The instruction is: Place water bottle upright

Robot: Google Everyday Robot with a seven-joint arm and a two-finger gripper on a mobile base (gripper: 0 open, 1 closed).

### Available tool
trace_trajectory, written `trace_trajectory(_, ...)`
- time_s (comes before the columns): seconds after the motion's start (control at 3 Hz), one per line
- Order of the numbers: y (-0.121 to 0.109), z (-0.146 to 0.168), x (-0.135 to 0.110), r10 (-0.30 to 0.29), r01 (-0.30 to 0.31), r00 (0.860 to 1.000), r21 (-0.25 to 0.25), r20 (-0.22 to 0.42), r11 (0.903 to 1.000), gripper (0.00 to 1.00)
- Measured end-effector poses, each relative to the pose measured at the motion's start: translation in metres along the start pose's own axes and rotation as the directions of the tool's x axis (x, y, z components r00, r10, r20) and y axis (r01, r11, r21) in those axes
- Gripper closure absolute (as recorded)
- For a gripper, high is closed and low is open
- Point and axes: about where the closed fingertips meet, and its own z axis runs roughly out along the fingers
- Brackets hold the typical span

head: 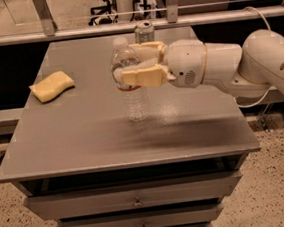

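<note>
The water bottle (pixel 135 102) is a clear ribbed plastic bottle with a white cap and a red-edged label band. It stands nearly upright near the middle of the grey table (pixel 84 136), its base at or just above the surface. My gripper (pixel 127 66) reaches in from the right and is shut on the bottle's upper part, with one tan finger (pixel 141 77) in front and the other behind it. The white arm (pixel 238 68) extends to the right.
A yellow sponge (pixel 52 86) lies at the table's left. A silver drink can (pixel 144 32) stands at the far edge behind the gripper. Drawers (pixel 135 199) are below the tabletop. A rail and window frame run behind the table.
</note>
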Motion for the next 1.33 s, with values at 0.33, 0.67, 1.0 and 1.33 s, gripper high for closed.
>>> trace_trajectory(0.33,0.004,-0.007,0.010,0.024,-0.024,0.999,0.007,0.041,0.9997,1.00)
trace_trajectory(0.67,0.005,-0.008,0.012,0.029,-0.029,0.998,0.008,0.050,0.9995,1.00)
trace_trajectory(1.0,0.008,-0.007,0.013,0.030,-0.030,0.999,-0.007,0.039,0.9995,0.85)
trace_trajectory(1.33,0.014,-0.009,0.015,0.025,-0.024,0.999,-0.028,0.025,0.9993,0.62)
